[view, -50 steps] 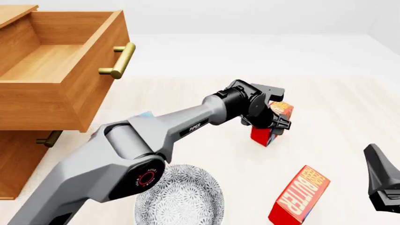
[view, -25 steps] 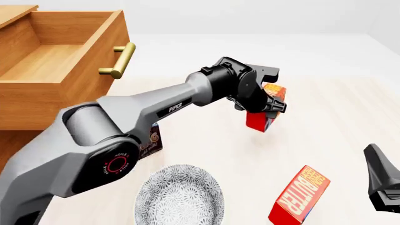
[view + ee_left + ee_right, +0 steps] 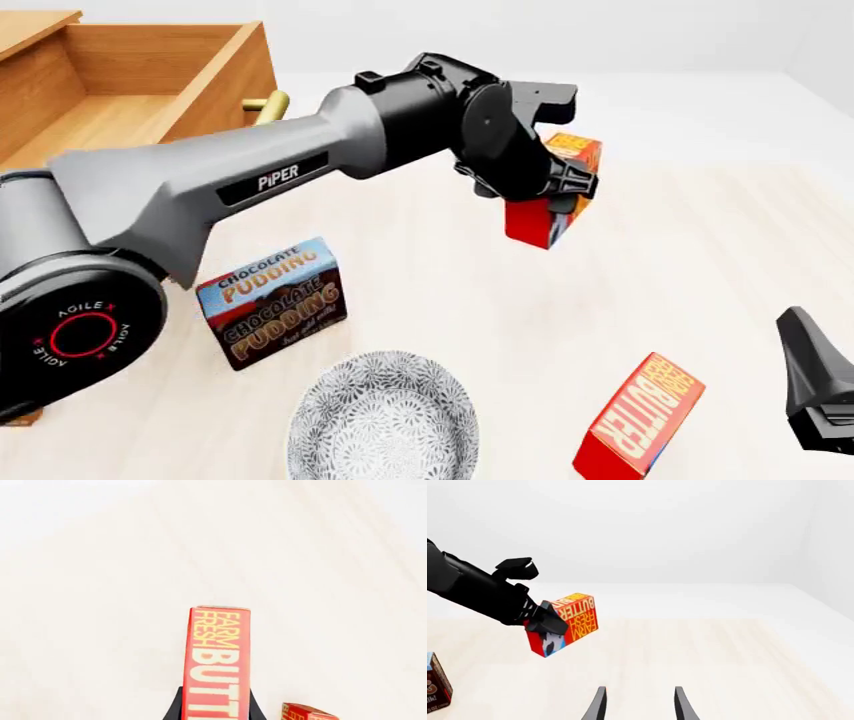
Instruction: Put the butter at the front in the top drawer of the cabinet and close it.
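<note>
- Left pincer (image 3: 567, 190) clamped on the butter (image 3: 550, 195), carton held clear above the desk (image 3: 694, 260), well right of the top drawer (image 3: 147, 100).
- Right pincer (image 3: 639, 705) idle, fingers parted, gripping nothing.
- Advised for the carry: grip kept firm, carton taken leftward above the drawer's front wall, lowered inside before release.
- Second carton (image 3: 641, 415) lying on the desk, untouched.
- Against earlier frames: carton raised higher and shifted left; pudding box (image 3: 274, 300) now uncovered.

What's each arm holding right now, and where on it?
Left gripper clamps the butter across its narrow sides, off the table. Right gripper holds nothing.
</note>
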You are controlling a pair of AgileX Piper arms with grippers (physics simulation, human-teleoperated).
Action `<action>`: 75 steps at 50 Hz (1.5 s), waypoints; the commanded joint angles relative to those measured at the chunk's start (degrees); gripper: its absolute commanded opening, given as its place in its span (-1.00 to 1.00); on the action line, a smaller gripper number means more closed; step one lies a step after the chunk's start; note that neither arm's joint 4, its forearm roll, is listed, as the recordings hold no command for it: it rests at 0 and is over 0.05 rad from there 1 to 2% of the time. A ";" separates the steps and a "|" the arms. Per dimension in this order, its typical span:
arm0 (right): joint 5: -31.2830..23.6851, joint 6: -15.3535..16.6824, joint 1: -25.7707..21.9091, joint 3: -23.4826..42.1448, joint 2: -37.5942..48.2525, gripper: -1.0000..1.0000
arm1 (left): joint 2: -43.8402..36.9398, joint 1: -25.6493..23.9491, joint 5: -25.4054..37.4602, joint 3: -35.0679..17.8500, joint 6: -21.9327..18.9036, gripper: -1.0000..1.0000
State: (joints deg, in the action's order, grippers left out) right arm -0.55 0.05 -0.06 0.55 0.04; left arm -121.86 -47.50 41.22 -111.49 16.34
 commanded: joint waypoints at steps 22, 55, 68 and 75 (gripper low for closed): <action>0.05 -0.01 0.01 -0.06 0.00 1.00 | 17.77 5.50 7.03 7.30 -6.50 -1.00; 0.04 -0.06 0.02 -0.06 0.00 1.00 | 28.42 14.67 17.08 7.05 -14.75 -1.00; 0.16 -0.01 0.04 -0.09 0.07 1.00 | 31.63 18.72 21.12 5.40 -17.50 -1.00; 0.12 -0.01 0.03 -0.06 0.06 1.00 | 34.35 21.59 22.96 5.33 -18.69 -1.00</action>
State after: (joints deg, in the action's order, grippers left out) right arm -0.50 0.06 -0.05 0.54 0.08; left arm -91.31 -29.43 61.66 -104.89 0.66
